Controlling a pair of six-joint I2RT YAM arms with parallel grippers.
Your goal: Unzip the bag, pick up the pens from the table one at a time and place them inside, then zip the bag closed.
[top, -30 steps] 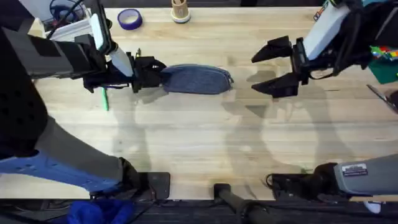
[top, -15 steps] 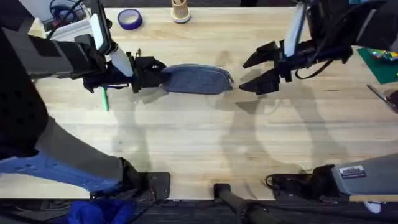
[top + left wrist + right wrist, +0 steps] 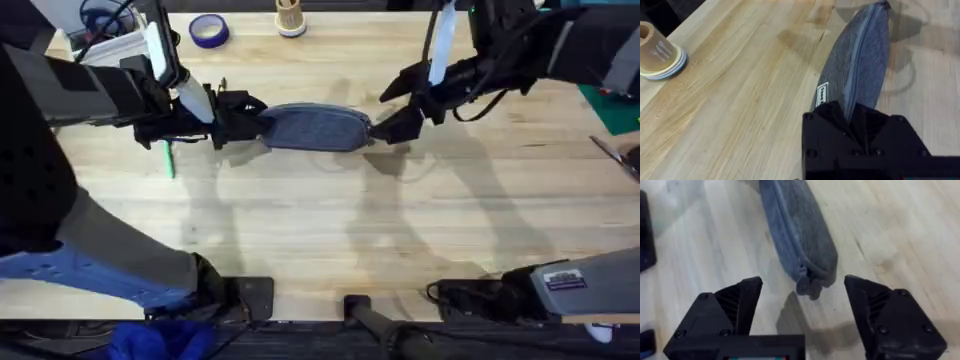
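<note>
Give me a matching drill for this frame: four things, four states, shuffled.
Things:
1. bag
2. left gripper
3. right gripper
4. green pen

States:
A. open, at the bag's zip-pull end
B. lying on the table under the left arm
C. zipped shut, lying between the grippers
D. shut on one end of the bag

Pairs: 1-C, 2-D, 3-A, 4-B
</note>
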